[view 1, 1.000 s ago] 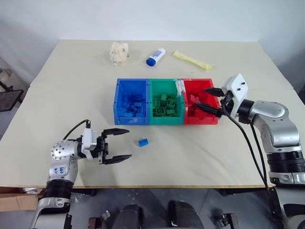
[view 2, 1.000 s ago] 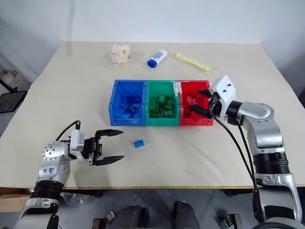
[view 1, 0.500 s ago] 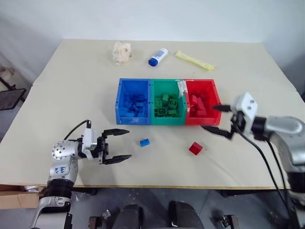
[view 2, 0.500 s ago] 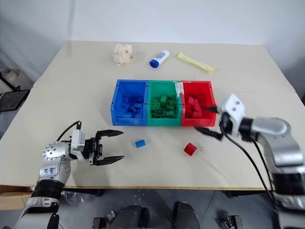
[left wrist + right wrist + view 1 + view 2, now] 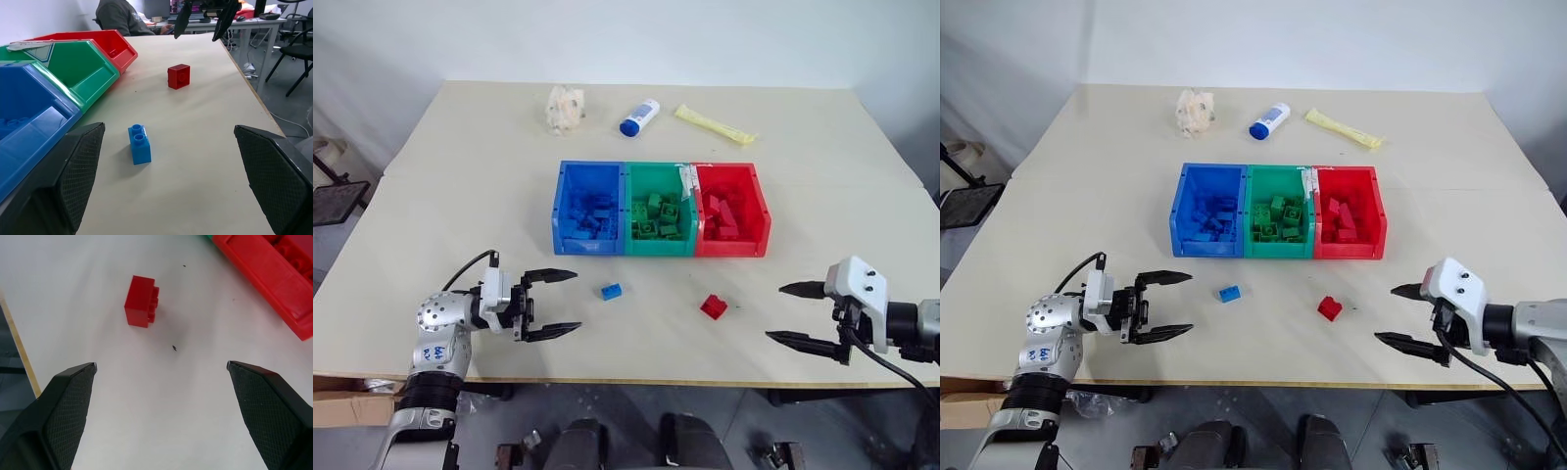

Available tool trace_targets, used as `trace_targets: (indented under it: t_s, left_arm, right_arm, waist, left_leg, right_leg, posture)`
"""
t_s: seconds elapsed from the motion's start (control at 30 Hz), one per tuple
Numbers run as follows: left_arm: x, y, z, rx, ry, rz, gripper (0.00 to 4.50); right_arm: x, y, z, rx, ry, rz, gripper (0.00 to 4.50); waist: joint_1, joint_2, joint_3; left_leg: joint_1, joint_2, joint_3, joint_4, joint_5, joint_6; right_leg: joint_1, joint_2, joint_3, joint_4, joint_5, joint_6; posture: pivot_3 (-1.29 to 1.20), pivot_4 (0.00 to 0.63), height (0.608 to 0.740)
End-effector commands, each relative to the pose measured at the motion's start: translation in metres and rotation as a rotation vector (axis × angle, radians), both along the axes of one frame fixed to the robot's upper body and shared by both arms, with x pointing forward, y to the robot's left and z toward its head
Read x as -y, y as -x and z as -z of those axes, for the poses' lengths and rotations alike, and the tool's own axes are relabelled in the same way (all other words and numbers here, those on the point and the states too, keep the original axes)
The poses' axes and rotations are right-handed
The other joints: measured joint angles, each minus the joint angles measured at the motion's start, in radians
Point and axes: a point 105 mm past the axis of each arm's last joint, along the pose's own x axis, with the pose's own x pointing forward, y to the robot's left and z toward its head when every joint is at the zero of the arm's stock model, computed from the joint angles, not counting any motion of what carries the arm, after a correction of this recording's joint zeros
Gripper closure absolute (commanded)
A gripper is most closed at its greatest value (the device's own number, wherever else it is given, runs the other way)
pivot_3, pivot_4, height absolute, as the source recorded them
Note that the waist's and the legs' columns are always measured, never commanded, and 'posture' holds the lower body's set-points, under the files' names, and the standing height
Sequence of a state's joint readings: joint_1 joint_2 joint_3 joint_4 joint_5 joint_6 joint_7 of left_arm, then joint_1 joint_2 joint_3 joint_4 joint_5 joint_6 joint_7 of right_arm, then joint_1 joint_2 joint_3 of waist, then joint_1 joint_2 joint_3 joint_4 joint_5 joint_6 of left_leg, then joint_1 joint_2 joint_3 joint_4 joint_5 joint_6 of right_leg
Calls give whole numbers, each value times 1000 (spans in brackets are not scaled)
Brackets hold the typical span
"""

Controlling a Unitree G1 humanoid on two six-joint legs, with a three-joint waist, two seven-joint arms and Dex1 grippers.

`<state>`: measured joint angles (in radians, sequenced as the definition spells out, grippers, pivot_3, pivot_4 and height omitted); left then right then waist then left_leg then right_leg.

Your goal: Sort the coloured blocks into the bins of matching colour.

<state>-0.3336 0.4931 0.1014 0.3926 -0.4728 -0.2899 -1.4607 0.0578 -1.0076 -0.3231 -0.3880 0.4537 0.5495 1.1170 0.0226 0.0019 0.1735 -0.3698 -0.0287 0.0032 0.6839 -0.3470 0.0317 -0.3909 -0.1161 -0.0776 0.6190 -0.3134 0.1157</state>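
The joined bins sit mid-table: blue (image 5: 587, 245), green (image 5: 658, 247) and red (image 5: 732, 248), each holding bricks of its own colour. A blue brick (image 5: 612, 291) lies on the table in front of the blue and green bins. In front of the red bin lies a red brick (image 5: 713, 306), on its side. My left gripper (image 5: 576, 302) is open and empty, low near the front left edge, pointing at the blue brick (image 5: 139, 143) a short way off. My right gripper (image 5: 775, 312) is open and empty near the front right edge, with the red brick (image 5: 141, 301) ahead of it.
At the far side of the table lie a crumpled pale wad (image 5: 563, 106), a white tube with a blue cap (image 5: 636, 117) and a yellow packet (image 5: 713, 124). The table's front edge runs just on the near side of both grippers. A person (image 5: 115, 17) sits at desks beyond the table.
My right gripper drew back from the red bin to the front right of the table, staying open. A red brick has come to lie before the red bin. The left gripper kept still.
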Motion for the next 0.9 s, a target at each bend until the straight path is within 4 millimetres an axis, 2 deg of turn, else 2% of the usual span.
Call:
trace_targets:
  t_s: [0.03,0.13,0.37,0.5,0.63,0.77,0.9]
  left_arm:
    - [-1,2,-7,29,6,5,0]
    - [2,2,-7,31,10,8,0]
    - [3,6,-6,30,14,2,0]
    - [1,8,-7,34,17,-12,0]
    - [-1,12,-5,28,14,-18,0]
    - [0,12,-5,26,16,-18,0]
    - [1,10,-4,25,18,-16,0]
  right_arm:
    - [-18,-3,0,22,-35,-46,27]
    - [-34,-14,8,24,-71,-72,27]
    - [-54,-36,29,17,-91,-91,27]
    - [-59,-37,38,3,-103,-97,908]
    - [-60,-38,35,21,-112,-97,2308]
    - [-62,-40,19,64,-142,-102,3587]
    - [-64,-48,-7,145,-190,-100,3623]
  waist:
    - [0,0,0]
    - [-2,0,0]
    - [1,0,0]
    - [1,0,0]
    - [-1,0,0]
    - [-1,0,0]
    - [-1,0,0]
  left_leg:
    - [0,0,0,0,0,0]
    - [0,0,0,0,0,0]
    - [-1,0,-1,0,0,0]
    - [-1,-1,-1,0,0,0]
    - [-1,0,-1,0,0,0]
    - [-1,0,-1,0,0,0]
    - [-1,0,-1,0,0,0]
  right_leg:
    - [0,0,0,-1,0,0]
    - [0,0,0,-1,0,0]
    - [-1,0,0,0,0,0]
    - [-1,0,-1,1,0,0]
    - [-1,0,-1,1,0,0]
    - [-1,0,-1,1,0,0]
    - [-1,0,-1,1,0,0]
  posture:
    - [0,150,740]
    - [0,150,740]
    - [0,150,740]
    - [0,150,740]
    - [0,150,740]
    - [0,150,740]
    - [0,150,740]
